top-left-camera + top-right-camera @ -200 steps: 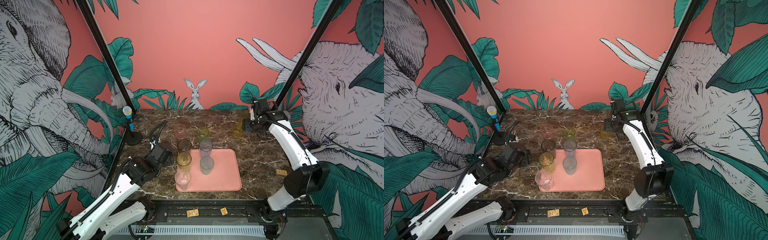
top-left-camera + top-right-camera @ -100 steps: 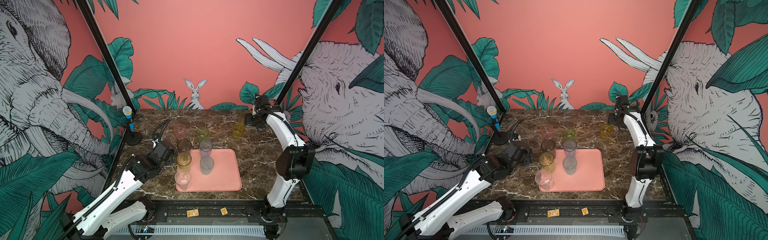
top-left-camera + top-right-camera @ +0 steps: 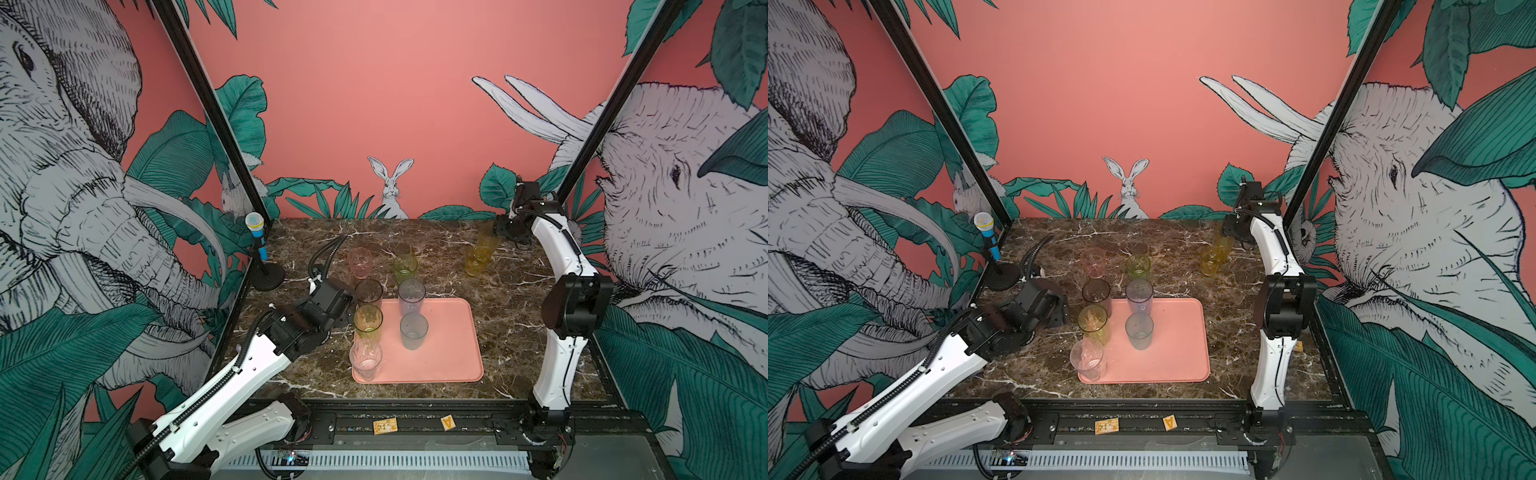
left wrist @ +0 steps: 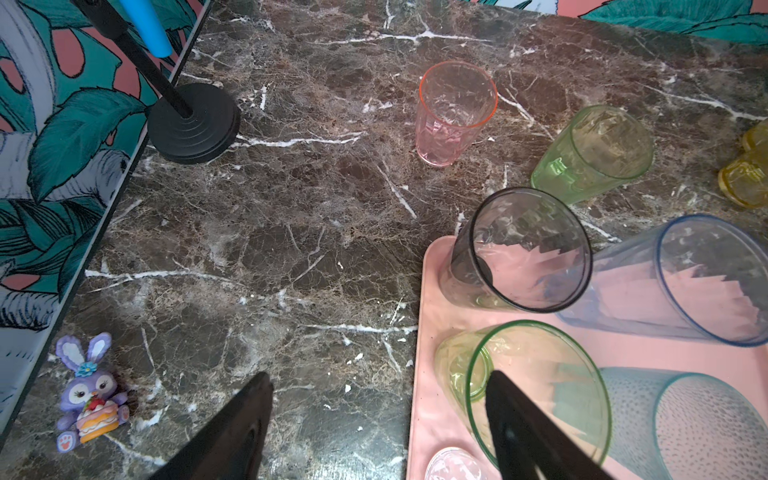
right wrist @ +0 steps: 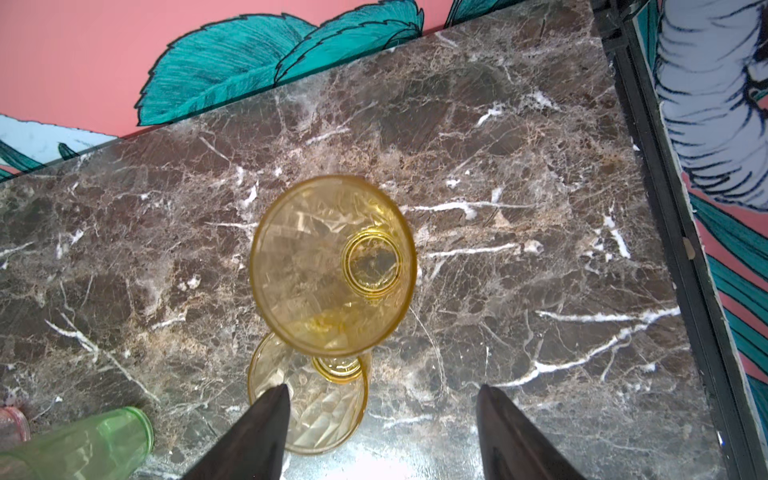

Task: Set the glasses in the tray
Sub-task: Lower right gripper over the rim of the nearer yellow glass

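Note:
The salmon-pink tray (image 3: 440,353) (image 3: 1179,353) lies at the front middle of the marble table. On it stand several glasses: smoky grey (image 3: 368,292), tall green (image 3: 368,321), clear (image 3: 365,360), lilac-blue (image 3: 411,296) and teal-grey (image 3: 413,331). A pink glass (image 3: 359,262) (image 4: 455,112) and a short green glass (image 3: 405,268) stand on the table behind it. Two amber glasses (image 3: 476,259) (image 5: 332,266) stand at the far right. My left gripper (image 3: 343,301) (image 4: 378,386) hovers open just left of the tray, holding nothing. My right gripper (image 3: 505,230) (image 5: 382,390) hangs open over the amber pair.
A blue toy microphone (image 3: 258,237) on a black stand (image 4: 193,122) sits at the far left edge. A purple bunny figurine (image 4: 89,405) lies by the left wall. Black frame posts and printed walls close in both sides. Two small orange tiles (image 3: 384,426) rest on the front rail.
The right arm's elbow has folded up and back toward the far right corner, its gripper staying by the amber glasses. The left gripper has barely shifted.

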Available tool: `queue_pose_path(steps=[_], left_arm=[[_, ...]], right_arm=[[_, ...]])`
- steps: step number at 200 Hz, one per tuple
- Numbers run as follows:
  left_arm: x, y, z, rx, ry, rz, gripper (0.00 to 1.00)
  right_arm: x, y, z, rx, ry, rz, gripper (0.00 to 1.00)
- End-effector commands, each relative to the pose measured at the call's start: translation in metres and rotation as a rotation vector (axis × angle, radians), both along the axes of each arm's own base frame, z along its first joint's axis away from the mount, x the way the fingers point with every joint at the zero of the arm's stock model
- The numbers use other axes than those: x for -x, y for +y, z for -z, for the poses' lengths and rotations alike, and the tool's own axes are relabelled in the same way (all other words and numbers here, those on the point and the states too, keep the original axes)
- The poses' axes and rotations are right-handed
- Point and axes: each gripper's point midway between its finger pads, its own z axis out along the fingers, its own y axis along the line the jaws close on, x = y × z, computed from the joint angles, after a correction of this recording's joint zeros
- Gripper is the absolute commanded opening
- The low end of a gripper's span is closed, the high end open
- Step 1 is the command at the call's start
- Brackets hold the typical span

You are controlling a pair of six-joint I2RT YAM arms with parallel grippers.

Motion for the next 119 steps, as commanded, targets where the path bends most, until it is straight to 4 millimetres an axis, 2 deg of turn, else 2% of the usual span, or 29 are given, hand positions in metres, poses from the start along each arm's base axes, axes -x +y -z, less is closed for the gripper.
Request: queue_pose_path(steps=[1,85,119], left_arm=[[-0.006,0.001,-0.013,0.007,-0.034,-0.018,0.83],[-0.012,-0.006,-0.009,0.001,-0.023,-0.014,0.82],[-0.016,-0.011,-0.007,0.0,-0.014,-0.008,0.82]], right_arm=[[-0.008,-0.004,-0.004,-0.01,-0.007,0.017,0.73],[-0.024,-0.015,0.016,-0.014,0.011,0.044,0.73],[-0.027,-0.019,0.028,-0.024,0.025,0.053,0.68]])
